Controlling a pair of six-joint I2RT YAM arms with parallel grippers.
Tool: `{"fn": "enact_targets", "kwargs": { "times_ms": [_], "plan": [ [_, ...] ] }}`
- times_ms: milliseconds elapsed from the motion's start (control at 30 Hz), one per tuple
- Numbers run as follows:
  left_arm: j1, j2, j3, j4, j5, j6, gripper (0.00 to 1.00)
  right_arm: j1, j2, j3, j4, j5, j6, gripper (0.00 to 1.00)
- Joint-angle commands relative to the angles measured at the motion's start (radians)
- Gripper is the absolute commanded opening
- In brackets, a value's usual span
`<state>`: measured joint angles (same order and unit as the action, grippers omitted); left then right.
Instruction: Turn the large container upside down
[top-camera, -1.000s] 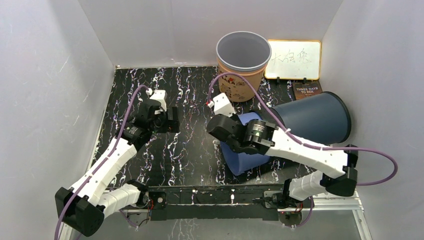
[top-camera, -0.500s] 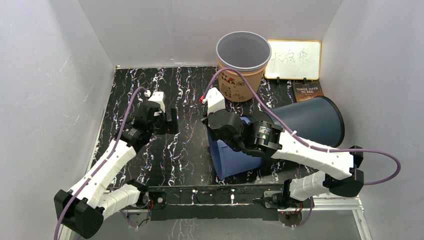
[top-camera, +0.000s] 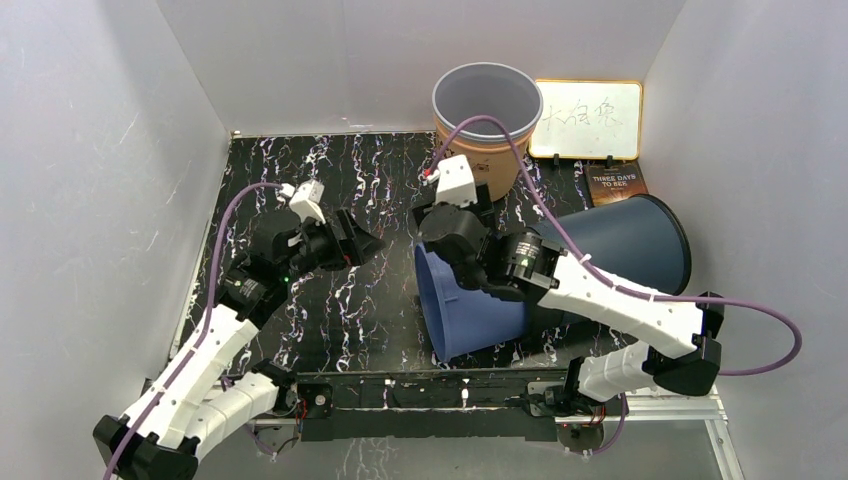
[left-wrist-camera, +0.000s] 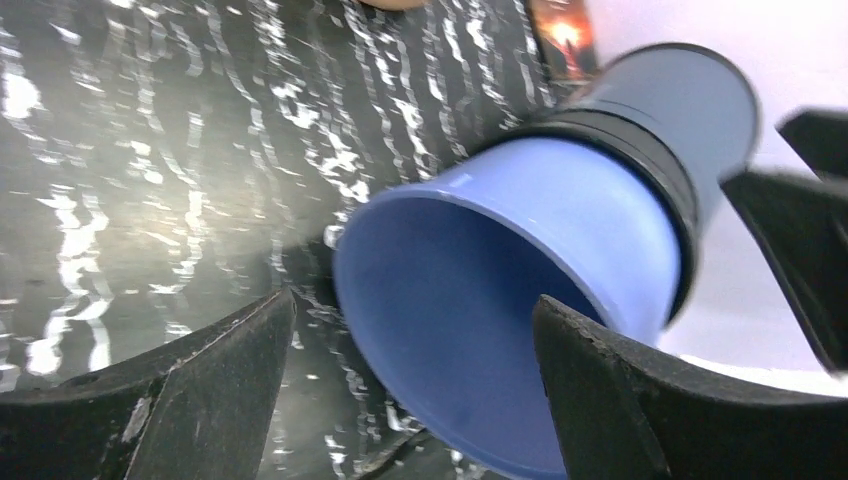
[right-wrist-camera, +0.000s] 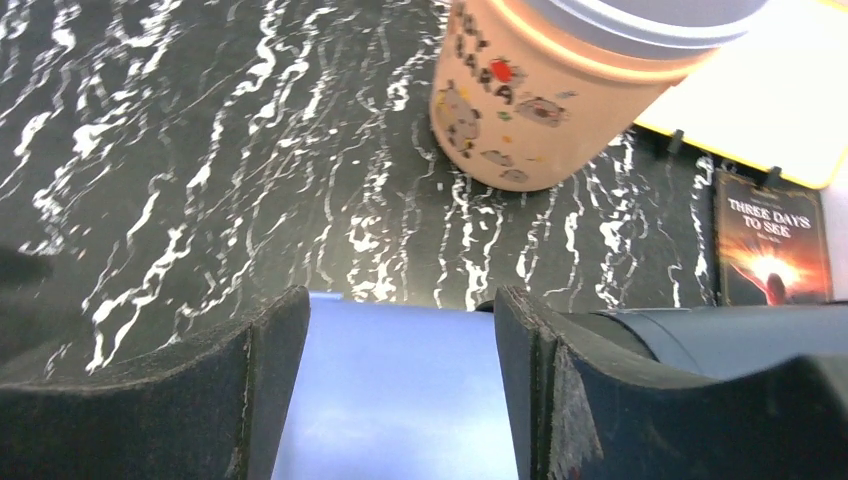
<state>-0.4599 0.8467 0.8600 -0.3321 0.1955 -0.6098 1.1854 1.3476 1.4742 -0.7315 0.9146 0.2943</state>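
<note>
Right fingers (right-wrist-camera: 150, 400), spread wide, straddled the blue container (top-camera: 475, 315), clamping nothing; left fingers (left-wrist-camera: 150, 410) open, empty. Container had tipped onto its side on the table (top-camera: 380, 180), mouth facing left; flip looked half done.

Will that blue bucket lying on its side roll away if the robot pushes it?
Probably yes: the blue bucket lies on its round side, so a sideways push could roll it. Its mouth looks wider than its base, so it would likely curve, not go straight. It looks like smooth plastic, so maybe slippery for the right gripper.
</note>
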Motion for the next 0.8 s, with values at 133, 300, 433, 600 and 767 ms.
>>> {"fn": "enact_targets", "kwargs": {
  "times_ms": [133, 300, 433, 600, 767],
  "plan": [
    [-0.146, -0.019, -0.120, 0.317, 0.123, -0.297, 0.85, -0.214, -0.078, -0.052, 0.095, -0.006, 0.007, 0.76],
    [-0.281, 0.049, -0.165, 0.448, 0.009, -0.369, 0.85, -0.348, -0.098, -0.095, 0.139, -0.067, -0.014, 0.76],
    [-0.378, 0.116, -0.159, 0.539, -0.064, -0.391, 0.85, -0.414, -0.120, -0.135, 0.168, -0.114, -0.026, 0.76],
    [-0.431, 0.209, -0.136, 0.598, -0.108, -0.403, 0.79, -0.449, -0.128, -0.180, 0.182, -0.132, -0.033, 0.76],
    [-0.452, 0.241, -0.133, 0.622, -0.157, -0.401, 0.55, -0.474, -0.141, -0.213, 0.189, -0.137, -0.040, 0.76]
  ]
}}
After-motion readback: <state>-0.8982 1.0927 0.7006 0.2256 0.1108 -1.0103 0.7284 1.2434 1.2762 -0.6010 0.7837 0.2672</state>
